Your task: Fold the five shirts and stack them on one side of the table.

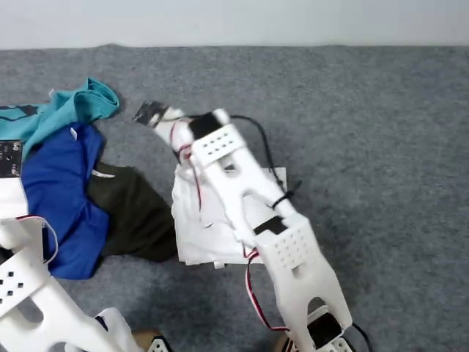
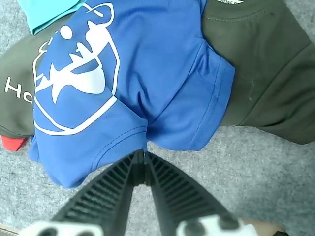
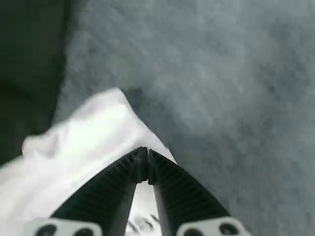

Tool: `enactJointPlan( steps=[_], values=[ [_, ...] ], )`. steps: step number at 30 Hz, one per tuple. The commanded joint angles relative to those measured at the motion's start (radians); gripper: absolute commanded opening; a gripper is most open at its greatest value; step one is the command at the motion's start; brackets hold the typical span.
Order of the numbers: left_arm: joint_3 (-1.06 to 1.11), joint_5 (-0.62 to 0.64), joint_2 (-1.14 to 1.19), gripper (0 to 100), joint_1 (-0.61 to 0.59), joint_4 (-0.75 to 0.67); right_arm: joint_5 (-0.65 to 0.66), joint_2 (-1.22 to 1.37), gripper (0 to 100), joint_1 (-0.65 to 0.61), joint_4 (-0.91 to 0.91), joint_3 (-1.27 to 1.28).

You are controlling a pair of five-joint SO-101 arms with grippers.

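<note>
Grey felt covers the table point(image 1: 381, 147), and a white wall point(image 1: 234, 22) runs behind it. Five shirts can be counted, one of each colour. The teal shirt point(image 1: 73, 106), blue shirt point(image 1: 58, 191) and dark olive shirt point(image 1: 135, 213) overlap at the left, and the white shirt point(image 1: 194, 235) lies mid-table. There are two grippers. The left gripper point(image 2: 144, 162) is pressed together at the blue sleeve's hem, and the right gripper point(image 3: 147, 160) is pressed together over the white shirt's edge.

Soft, even light, probably from overhead; only faint shadows.
</note>
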Motion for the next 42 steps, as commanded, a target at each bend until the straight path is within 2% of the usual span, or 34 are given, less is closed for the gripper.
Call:
enactJointPlan(
  steps=[1, 5, 11, 19, 23, 30, 36, 42],
  values=[
    [-0.002, 0.009, -0.018, 1, 0.005, -0.012, -0.002, 0.010, 0.9, -0.044, -0.076, -0.054],
    [-0.002, 0.009, -0.018, 1, 0.005, -0.012, -0.002, 0.007, 0.9, -0.071, -0.081, -0.054],
    [-0.002, 0.009, -0.018, 1, 0.005, -0.012, -0.002, -0.084, 0.9, -0.027, 0.042, -0.123],
    [-0.002, 0.009, -0.018, 1, 0.008, -0.012, -0.006, -0.166, 0.9, 0.016, 0.386, -0.230],
    [-0.002, 0.009, -0.018, 1, 0.008, -0.012, -0.074, -0.252, 0.9, 0.018, 0.383, -0.110],
    [-0.001, 0.009, -0.018, 1, 0.008, -0.012, -0.081, -0.409, 0.9, -0.064, 0.371, 0.275],
    [-0.001, 0.009, -0.018, 1, 0.009, -0.015, -0.155, -0.298, 0.9, -0.160, 0.298, 0.299],
    [-0.002, 0.009, -0.018, 1, 0.005, -0.012, -0.150, -0.180, 0.9, -0.243, 0.168, 0.247]
  ],
)
